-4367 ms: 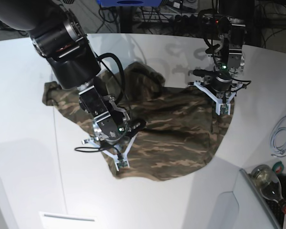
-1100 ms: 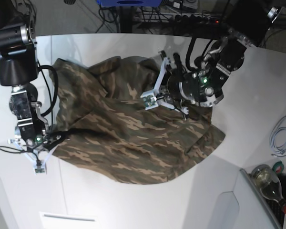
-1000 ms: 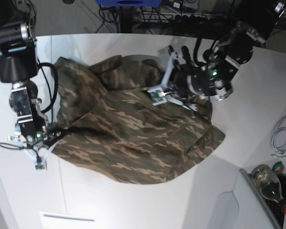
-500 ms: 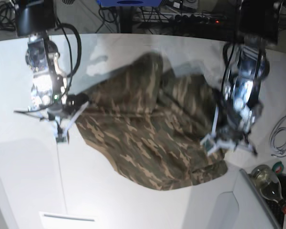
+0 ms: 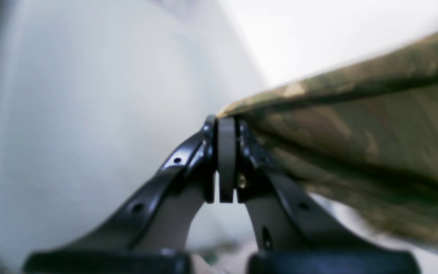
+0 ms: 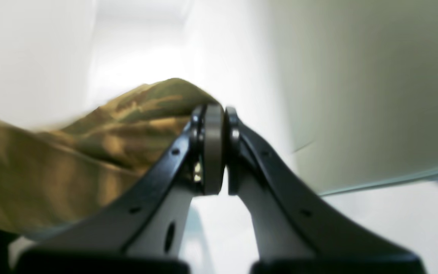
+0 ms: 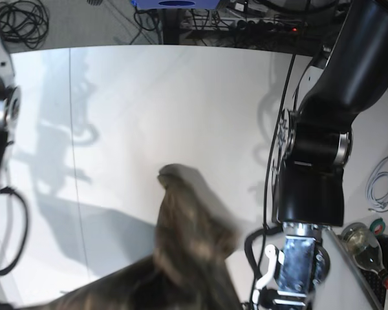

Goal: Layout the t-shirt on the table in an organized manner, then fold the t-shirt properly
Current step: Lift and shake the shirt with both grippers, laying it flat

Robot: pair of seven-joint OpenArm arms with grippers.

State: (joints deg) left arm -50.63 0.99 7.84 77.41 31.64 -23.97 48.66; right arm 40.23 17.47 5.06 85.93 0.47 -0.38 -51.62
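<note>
Now both jaws on the t-shirt.

Overhead base; two close wrist views

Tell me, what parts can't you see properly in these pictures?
- Base view: most of the t-shirt is motion-blurred and cut off by the bottom edge, so its shape is unclear.
- Base view: both grippers' tips lie outside the frame.
- Left wrist view: the left gripper pinches the cloth, but everything is blurry; which part is unknown.
- Right wrist view: the same for the right gripper.
- The neck patch shows nowhere.
</note>
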